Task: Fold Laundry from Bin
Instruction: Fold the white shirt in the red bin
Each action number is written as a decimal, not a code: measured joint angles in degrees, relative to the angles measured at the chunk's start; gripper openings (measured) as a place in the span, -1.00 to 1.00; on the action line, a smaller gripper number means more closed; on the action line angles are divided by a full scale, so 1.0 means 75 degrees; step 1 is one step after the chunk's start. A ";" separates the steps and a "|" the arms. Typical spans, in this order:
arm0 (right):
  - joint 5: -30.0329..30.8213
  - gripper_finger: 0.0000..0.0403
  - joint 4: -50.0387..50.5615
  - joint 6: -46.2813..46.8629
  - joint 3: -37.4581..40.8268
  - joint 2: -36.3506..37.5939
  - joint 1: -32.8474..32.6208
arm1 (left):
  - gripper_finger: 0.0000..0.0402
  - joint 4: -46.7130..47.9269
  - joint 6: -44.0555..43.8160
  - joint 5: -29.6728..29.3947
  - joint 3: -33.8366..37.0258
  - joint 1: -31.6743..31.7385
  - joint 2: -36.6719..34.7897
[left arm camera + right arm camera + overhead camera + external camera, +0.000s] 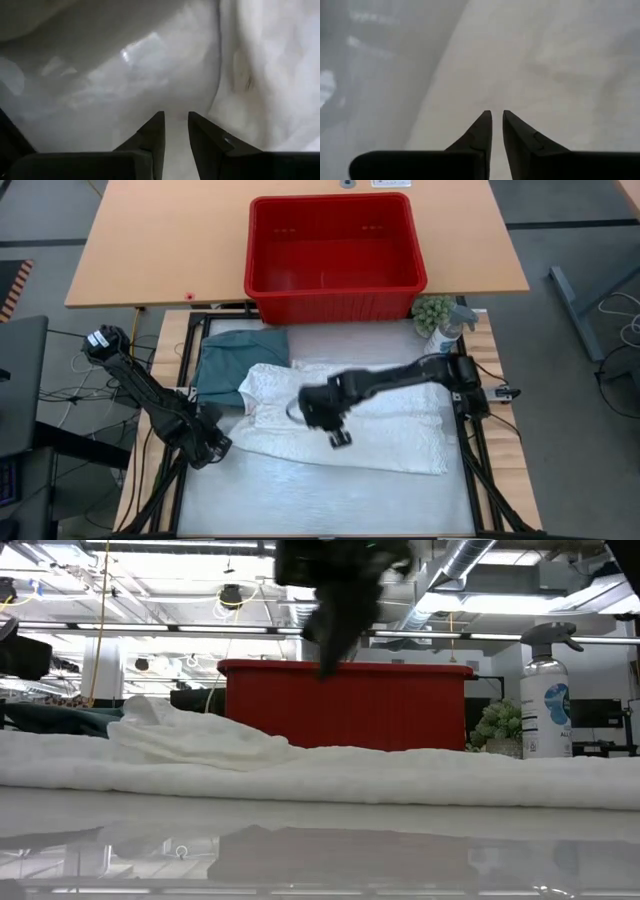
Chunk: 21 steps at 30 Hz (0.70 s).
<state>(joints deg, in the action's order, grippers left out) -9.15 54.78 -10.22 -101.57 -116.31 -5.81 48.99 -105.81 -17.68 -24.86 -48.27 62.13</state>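
Observation:
A white garment [380, 430] lies spread across the middle of the table, and in the low view it [300, 775] shows as a long low ridge. A dark teal garment [232, 360] lies bunched at the far left, partly under the white one. Behind the table stands the red bin [250, 240]; I see no cloth inside it. My right gripper [340, 440] hangs above the white garment's middle [545, 60], pointing down, its fingers a narrow gap apart and empty. My left gripper [220, 448] is at the garment's near left corner [265, 75], over bare table, also narrowly open and empty.
A spray bottle [447, 330] and a small green plant [432, 310] stand at the table's far right corner, beside the bin. The table's near strip [320, 495], in front of the white garment, is bare and shiny.

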 joint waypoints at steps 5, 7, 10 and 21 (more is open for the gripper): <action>0.0001 -0.69 0.0610 0.0682 0.0971 -0.0023 -0.0914 | -0.64 0.0027 0.0139 0.0648 -0.0096 -0.0047 0.0107; 0.0003 -0.71 0.0653 0.1041 0.1369 -0.0013 -0.1308 | -0.64 0.0053 -0.0078 0.0305 -0.0350 -0.0212 0.0113; 0.0127 -0.73 0.0539 0.1699 0.1869 0.0089 -0.1885 | -0.66 0.0074 0.0138 -0.0662 -0.1116 -0.0340 0.0108; 0.2454 -0.92 -0.0832 0.4651 0.3732 0.2200 -0.3014 | -0.88 -0.3425 0.4932 -0.4403 -0.2643 -0.0211 0.0102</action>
<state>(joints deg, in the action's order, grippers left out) 9.26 48.55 24.67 -73.58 -99.81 -28.41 23.30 -68.82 -50.70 -44.69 -49.85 62.89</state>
